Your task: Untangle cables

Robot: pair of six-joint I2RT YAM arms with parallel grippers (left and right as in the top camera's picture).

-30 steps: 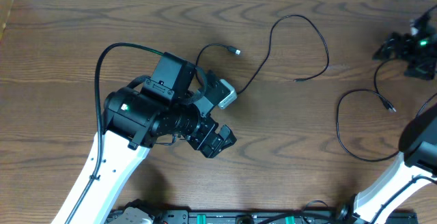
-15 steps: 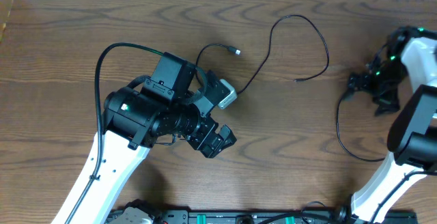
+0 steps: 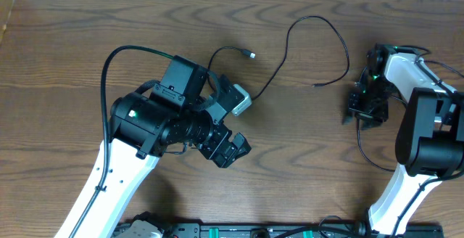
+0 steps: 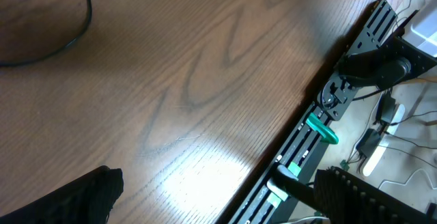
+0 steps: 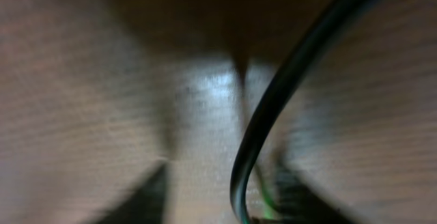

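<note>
Left gripper (image 3: 243,125) spread wide, empty, right gripper (image 3: 362,111) down on thin black cable (image 3: 360,140), grasp or not unclear

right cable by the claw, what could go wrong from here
1. The right claw is low over the right cable, but its fingers are a blur in the wrist view, so it may catch the cable badly and slip.
2. The middle cable has a loose end close by; a pull toward it could tangle the two.
</note>
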